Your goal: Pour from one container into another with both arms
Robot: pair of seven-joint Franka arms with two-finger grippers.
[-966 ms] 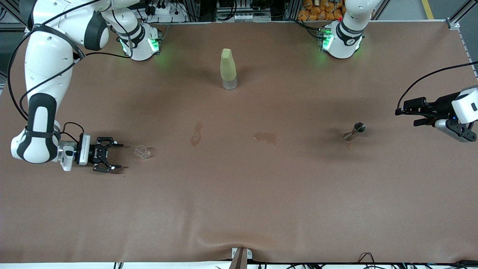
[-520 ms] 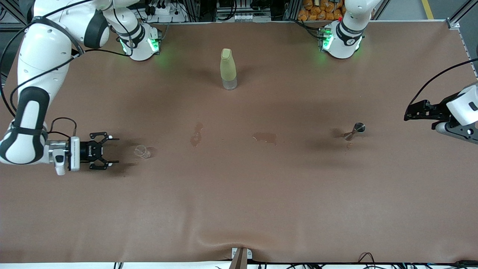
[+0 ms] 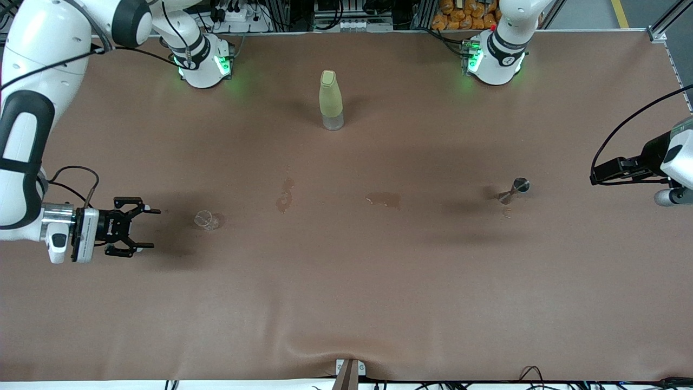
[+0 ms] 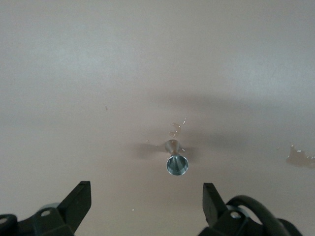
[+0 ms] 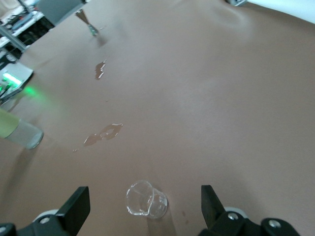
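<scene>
Cropping left arm (image 3: 671, 162) (frame edge).

The brown table (image 3: 346, 303) carries a yellow bottle (image 3: 331, 100), a clear cup (image 3: 205, 219), a metal jigger (image 3: 513, 190) — and two wet patches (image 3: 384, 200).

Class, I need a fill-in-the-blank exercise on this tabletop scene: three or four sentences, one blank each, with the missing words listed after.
1. The yellow-green bottle stands ____ on the table.
2. The right pincer is open and holds ____.
3. The small glass cup beside it is made of ____ glass.
4. The metal jigger lies toward the ____ arm's end of the table.

Missing words: upright; nothing; clear; left
</scene>
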